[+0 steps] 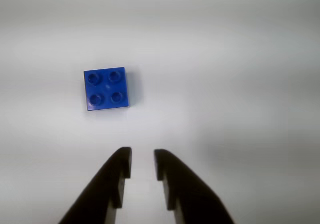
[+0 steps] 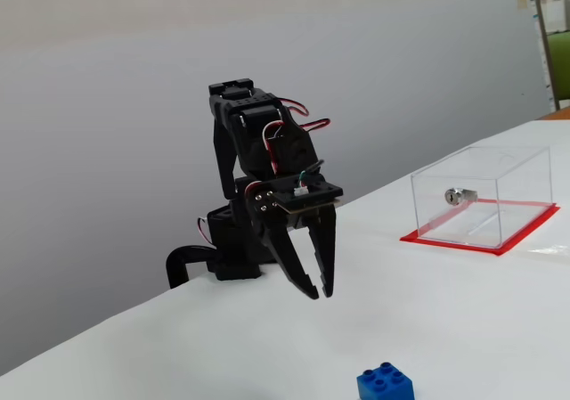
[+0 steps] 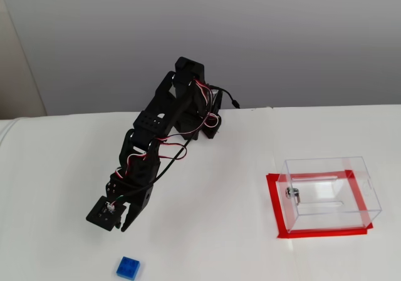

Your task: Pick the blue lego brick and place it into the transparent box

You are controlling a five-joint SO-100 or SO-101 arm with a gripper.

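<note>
Wrist view, hand: the hand (image 1: 142, 164) enters from the lower edge, its two dark fingers parted by a narrow gap with nothing between them; it is released and empty.
Wrist view, brick: the blue lego brick (image 1: 106, 88) lies studs-up on the white tabletop (image 1: 240, 84), ahead of the fingertips and offset to the left of the gap.
A fixed view, arm: the hand (image 2: 319, 290) hangs above the tabletop (image 2: 463, 329), fingertips pointing down, clear of the surface.
A fixed view, task things: the brick (image 2: 385, 383) sits at the lower edge, well apart from the transparent box (image 2: 481, 195), which stands on its red base at the right.
Another fixed view, layout: the hand (image 3: 123, 221) hovers near the brick (image 3: 127, 267); the box (image 3: 326, 193) stands far right on the tabletop (image 3: 207, 231).
Risk, misalignment: judged from the wrist view, a straight descent would miss the brick or clip its edge and push it aside, because the brick lies left of the finger gap.
Risk, aperture: the gap looks narrower than the brick, so the fingers may land on the studs unless they are spread first.
</note>
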